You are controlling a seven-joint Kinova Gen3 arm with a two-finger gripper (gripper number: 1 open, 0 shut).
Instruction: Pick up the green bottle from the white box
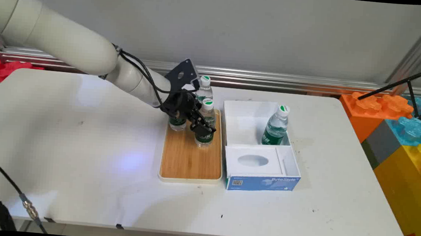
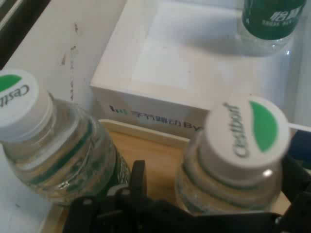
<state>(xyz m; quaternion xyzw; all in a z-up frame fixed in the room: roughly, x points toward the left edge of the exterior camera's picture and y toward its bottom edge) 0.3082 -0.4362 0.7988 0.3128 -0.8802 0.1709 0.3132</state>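
My gripper (image 1: 204,128) is low over the wooden tray (image 1: 189,161), straddling a clear water bottle (image 1: 207,112) with a green label and a white cap. In the hand view this bottle (image 2: 240,155) stands between the fingers of the gripper (image 2: 218,177). The left finger (image 2: 138,177) is a little apart from it, with bare wood showing in the gap, so the gripper is open. A second bottle (image 2: 53,145) stands just left of it. In the main view a back bottle (image 1: 204,89) and a partly hidden left bottle (image 1: 177,124) also stand on the tray.
A white and blue cardboard box (image 1: 262,169) sits right against the tray's right side, holding one more upright bottle (image 1: 275,127). Large coloured toy blocks (image 1: 399,123) and a black tripod leg stand off the table's right end. Cables hang at the near left.
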